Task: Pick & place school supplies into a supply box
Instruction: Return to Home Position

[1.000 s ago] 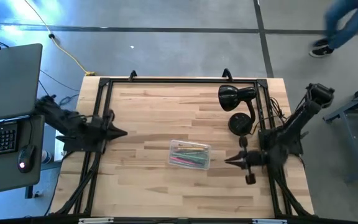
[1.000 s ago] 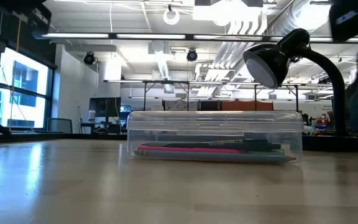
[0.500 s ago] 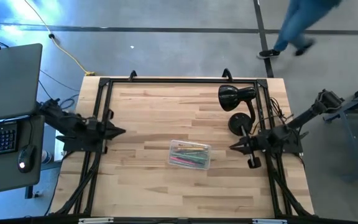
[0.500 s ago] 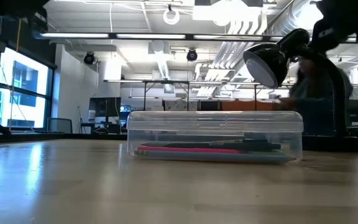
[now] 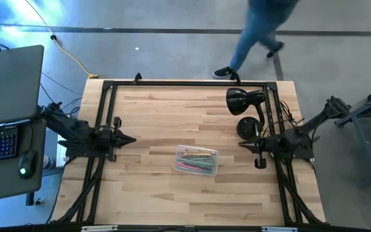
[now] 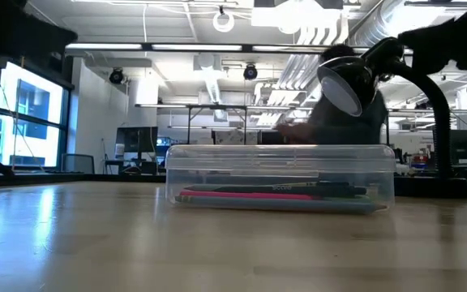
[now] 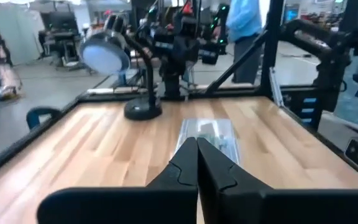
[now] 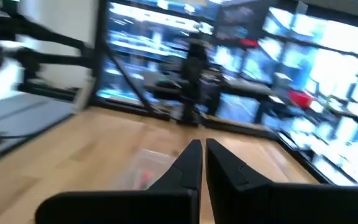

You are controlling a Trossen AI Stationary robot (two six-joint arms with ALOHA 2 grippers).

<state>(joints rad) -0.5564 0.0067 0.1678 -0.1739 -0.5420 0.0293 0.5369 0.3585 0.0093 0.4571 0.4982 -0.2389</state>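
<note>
Two grippers to park: judged that the step in hand, with nothing else left to carry. Found the left gripper (image 5: 131, 139) at the left side of the desk (image 5: 160, 109), tip aimed inward, fingers (image 7: 182, 171) pressed flat together and clenched on nothing. Found the right gripper (image 5: 241, 144) at the right side, likewise clenched and bare, just beside the base of the black desk lamp (image 5: 245, 100).

Reckoned a good homing called for drawing each arm straight back toward its own side, level or rising, never dipping toward the wood. Advised extra care on the right: lamp base close by, so travel better kept away from it than swung across. Saw no cause to loosen either gripper on the way. Noted a person (image 5: 256, 32) walking beyond the desk's far edge, well apart from both arms; judged no conflict, though worth watching.

Located the supply box (image 5: 197, 160) flat on the desk between the two grippers, touched by neither, nearer the right one than the left and offset toward the edge away from the lamp. Saw its lid down in the low view, with the school supplies (image 6: 274, 193) lying along the bottom inside: pink-red, green and dark shafts. Could not count them. Found the box almost dead ahead of the left gripper in its wrist view, well apart.
</note>
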